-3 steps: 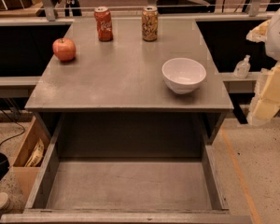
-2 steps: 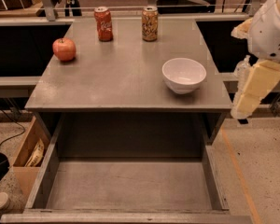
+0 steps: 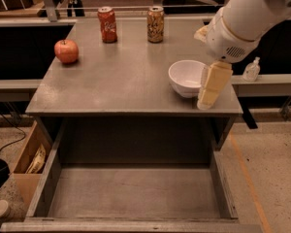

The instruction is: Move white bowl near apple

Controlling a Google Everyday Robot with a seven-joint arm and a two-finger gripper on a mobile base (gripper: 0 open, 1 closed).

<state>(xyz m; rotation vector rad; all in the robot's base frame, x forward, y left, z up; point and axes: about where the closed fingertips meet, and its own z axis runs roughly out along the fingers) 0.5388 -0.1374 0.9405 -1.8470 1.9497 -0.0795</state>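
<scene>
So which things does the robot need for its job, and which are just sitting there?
For the job: white bowl, apple, and the gripper, close against the bowl's right side.
Just lying about: red can, gold can, open drawer, little bottle.

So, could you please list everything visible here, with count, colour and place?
white bowl: one, white, tabletop front right
apple: one, red, tabletop left
red can: one, red, tabletop back
gold can: one, gold-brown, tabletop back, right of red can
table: one, grey, centre
drawer: one, grey, open under tabletop
bottle: one, clear, ledge at right
cardboard box: one, brown, floor lower left
arm: one, white, upper right
tool: one, cream, at white bowl's right rim, nearer the camera
</scene>
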